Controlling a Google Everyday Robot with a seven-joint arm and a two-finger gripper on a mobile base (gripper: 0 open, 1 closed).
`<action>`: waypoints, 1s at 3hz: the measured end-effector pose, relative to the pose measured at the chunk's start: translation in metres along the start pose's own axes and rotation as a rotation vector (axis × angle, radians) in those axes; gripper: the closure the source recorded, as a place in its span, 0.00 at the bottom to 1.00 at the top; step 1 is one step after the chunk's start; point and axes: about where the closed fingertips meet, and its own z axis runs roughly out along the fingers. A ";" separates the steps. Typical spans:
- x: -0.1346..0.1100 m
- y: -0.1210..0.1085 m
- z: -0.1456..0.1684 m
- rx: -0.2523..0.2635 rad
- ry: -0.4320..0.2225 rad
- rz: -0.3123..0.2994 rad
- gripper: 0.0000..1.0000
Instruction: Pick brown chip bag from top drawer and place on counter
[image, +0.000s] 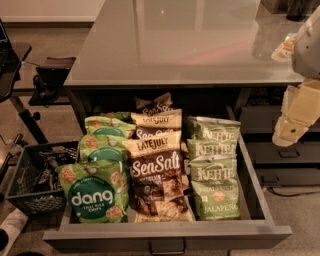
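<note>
The top drawer (165, 234) stands pulled open under the counter (185, 45). Three brown chip bags stand in its middle row: the front one (156, 175) shows "Sea Salt", a second (156, 125) is behind it, and a third (154, 105) is at the back, partly under the counter edge. My gripper (292, 122), with cream-coloured parts, hangs at the right edge of the view. It is above and to the right of the drawer, above counter level, and touches no bag.
Bright green dang bags (97, 192) fill the drawer's left row and pale green Kettle Jalapeno bags (215, 182) the right. A black crate (35, 175) sits on the floor at left. Narrower drawer fronts (285, 152) are at right. A fingertip of my gripper shows over the counter's right.
</note>
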 end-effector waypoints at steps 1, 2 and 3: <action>0.000 0.000 0.000 0.000 0.000 0.000 0.00; 0.008 0.011 0.027 -0.020 -0.030 0.033 0.00; 0.016 0.029 0.064 -0.038 -0.059 0.063 0.00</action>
